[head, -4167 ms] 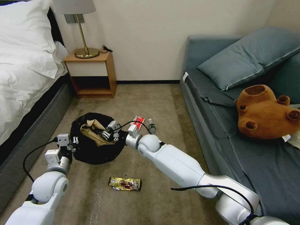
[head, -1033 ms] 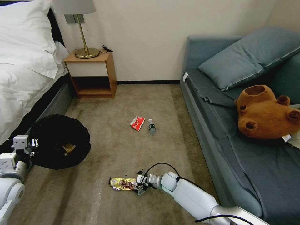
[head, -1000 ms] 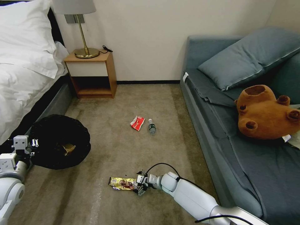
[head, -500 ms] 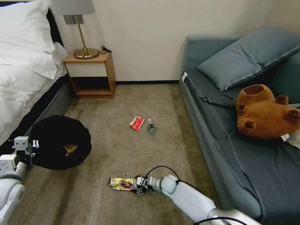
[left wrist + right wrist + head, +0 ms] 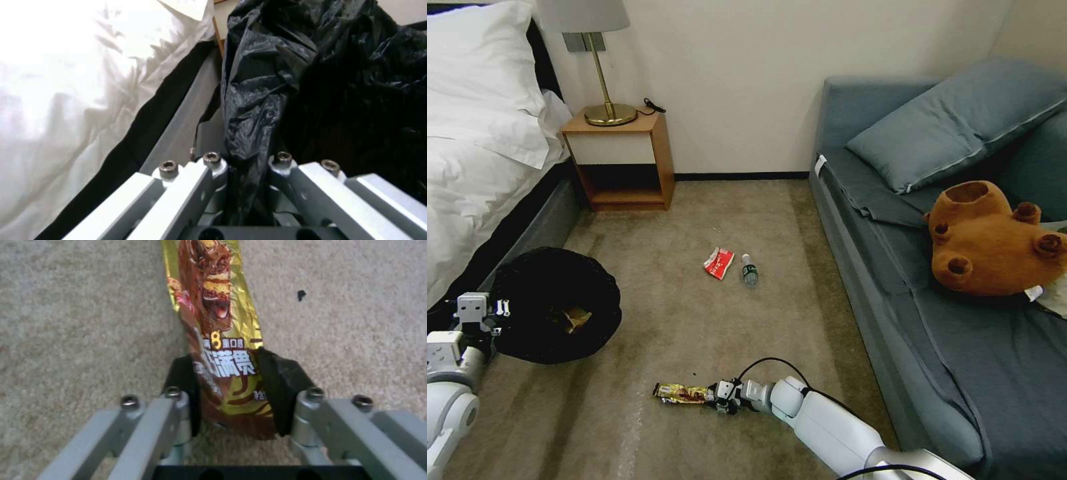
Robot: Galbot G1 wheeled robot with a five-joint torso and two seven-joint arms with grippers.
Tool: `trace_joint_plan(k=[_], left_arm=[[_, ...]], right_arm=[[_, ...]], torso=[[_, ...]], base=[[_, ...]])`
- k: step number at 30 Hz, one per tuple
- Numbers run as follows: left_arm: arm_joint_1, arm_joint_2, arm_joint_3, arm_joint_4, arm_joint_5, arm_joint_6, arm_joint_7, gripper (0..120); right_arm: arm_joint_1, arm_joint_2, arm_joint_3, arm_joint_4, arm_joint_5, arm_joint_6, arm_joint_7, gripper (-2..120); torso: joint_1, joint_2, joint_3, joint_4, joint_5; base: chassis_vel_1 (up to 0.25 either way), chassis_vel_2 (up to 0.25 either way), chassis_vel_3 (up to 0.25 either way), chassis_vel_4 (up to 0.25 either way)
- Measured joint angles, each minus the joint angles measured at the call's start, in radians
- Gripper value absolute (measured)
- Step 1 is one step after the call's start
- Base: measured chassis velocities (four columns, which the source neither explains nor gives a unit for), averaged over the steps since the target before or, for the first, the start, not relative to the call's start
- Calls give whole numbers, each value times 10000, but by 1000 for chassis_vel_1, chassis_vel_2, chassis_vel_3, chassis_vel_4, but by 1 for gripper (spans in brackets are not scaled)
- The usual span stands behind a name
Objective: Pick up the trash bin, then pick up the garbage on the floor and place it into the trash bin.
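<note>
The trash bin (image 5: 554,303), draped in its black bag, hangs low at the left by the bed. My left gripper (image 5: 477,312) is shut on the bin's rim, and the left wrist view shows the bag (image 5: 267,83) pinched in that gripper (image 5: 247,160). A crumpled brown paper bag (image 5: 575,319) lies inside the bin. On the carpet in front, my right gripper (image 5: 720,399) is shut on one end of the gold snack wrapper (image 5: 679,393). In the right wrist view the wrapper (image 5: 213,290) sits squeezed between the black pads (image 5: 282,383). A red-and-white packet (image 5: 719,262) and a small bottle (image 5: 750,270) lie mid-floor.
A bed (image 5: 474,173) runs along the left and a wooden nightstand (image 5: 620,157) with a lamp stands at the back. A grey sofa (image 5: 934,300) with a cushion and a brown plush bear (image 5: 994,243) lines the right. Open carpet lies between.
The right gripper's fingers have closed on the wrapper's end, which now looks narrower and sits slightly further left. Before that, this arm left the bin and the bin moved left.
</note>
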Motion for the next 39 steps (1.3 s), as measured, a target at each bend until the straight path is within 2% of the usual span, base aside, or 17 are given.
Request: trace_joint_plan(k=[3,5,7,8,9,12,19,28,33,34,36,37,39], left_arm=[[22,15,-13,1,-13,-25,15,4],[26,23,-14,2,-19,-30,16,4],[31,38,-31,0,-31,-33,17,4],[31,38,-31,0,-31,-33,17,4],[45,39,-39,-12,-37,-38,19,4],[74,-1,-45,-54,-37,-51,32,4],[111,-134,-30,-144,23,-83,49,4],[-1,-341,286,-463,204,-26,-4,4],[-144,-418,566,-605,325,64,-90,4],[-144,-418,566,-605,325,64,-90,4],[-229,-447,722,-651,371,111,-143,4],[-229,-447,722,-651,371,111,-143,4],[-333,-497,861,-703,395,147,-173,4]], right_arm=[[1,-9,73,26,-8,2,2,13],[2,-27,87,64,-8,0,4,11],[11,-138,143,214,81,-51,52,2],[11,-138,143,214,81,-51,52,2],[20,-260,171,360,220,-121,87,0],[39,-445,215,716,408,-187,106,0],[87,-771,453,1516,706,-204,105,0],[692,-1517,907,3044,1298,-147,-33,0],[1789,-2439,732,4188,1871,-74,-304,0],[1789,-2439,732,4188,1871,-74,-304,0],[2406,-2973,567,4640,2202,-89,-356,0],[2406,-2973,567,4640,2202,-89,-356,0],[3095,-3483,409,5193,2918,-296,-353,0]], torso=[[0,-3,2,8,6],[1,-4,2,9,4],[1,-5,2,5,-1],[1,-5,2,5,-1],[1,-5,3,-6,-12],[1,-5,3,-14,-12],[1,-5,3,-2,-7],[2,-3,2,-4,-3],[2,-3,2,-3,-2],[2,-3,2,-3,-2],[2,-2,2,-4,-3],[2,-2,2,-4,-3],[2,-2,2,-6,-3]], base=[[0,0,0,0],[0,0,0,0],[0,0,0,0],[0,0,0,0],[0,0,0,0],[0,0,0,0],[0,0,0,0],[0,0,0,0],[0,0,0,0],[0,0,0,0],[0,0,0,0],[0,0,0,0],[0,0,0,0]])
